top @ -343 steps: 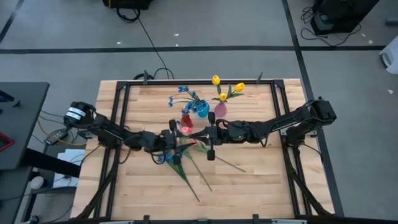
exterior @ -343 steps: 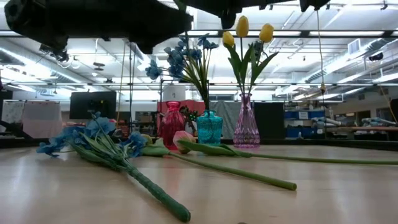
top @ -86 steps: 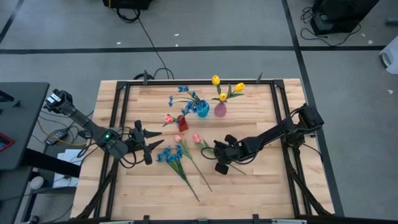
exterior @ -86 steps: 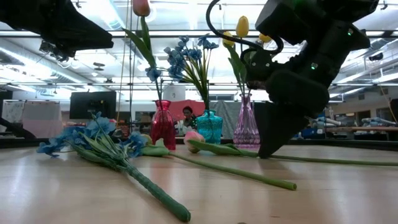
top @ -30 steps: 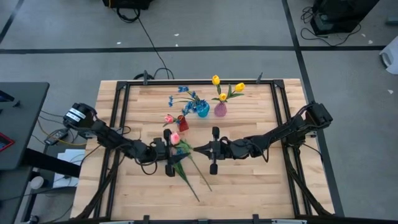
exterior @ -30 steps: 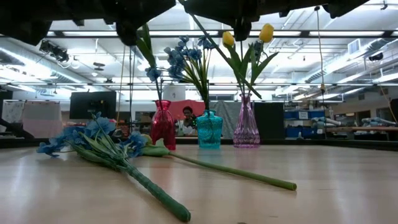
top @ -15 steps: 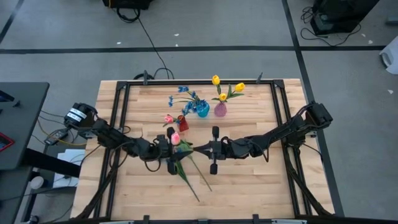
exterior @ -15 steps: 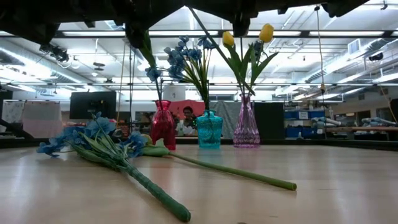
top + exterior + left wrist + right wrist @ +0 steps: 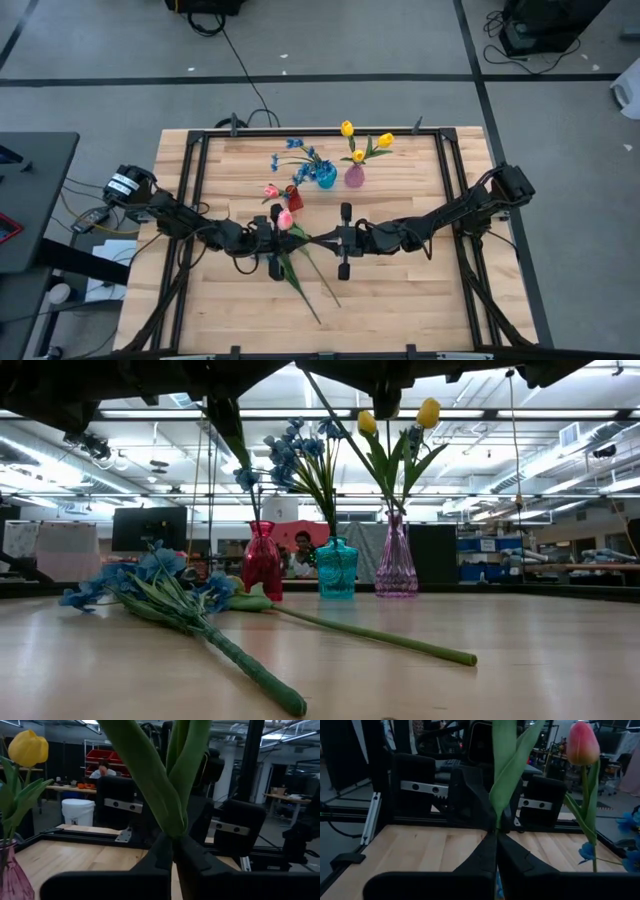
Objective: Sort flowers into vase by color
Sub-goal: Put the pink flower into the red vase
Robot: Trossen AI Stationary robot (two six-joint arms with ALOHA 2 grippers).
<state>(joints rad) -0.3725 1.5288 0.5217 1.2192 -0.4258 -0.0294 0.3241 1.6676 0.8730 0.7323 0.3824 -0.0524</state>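
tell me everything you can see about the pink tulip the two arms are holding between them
The pink tulip is an artificial flower: a closed pink bud on a thin green stem with long green leaves. It is held above the table's middle, just in front of the red vase, with both tools meeting at it. The left tool and the right tool are both shut on the stem below the leaves. It touches no vase.
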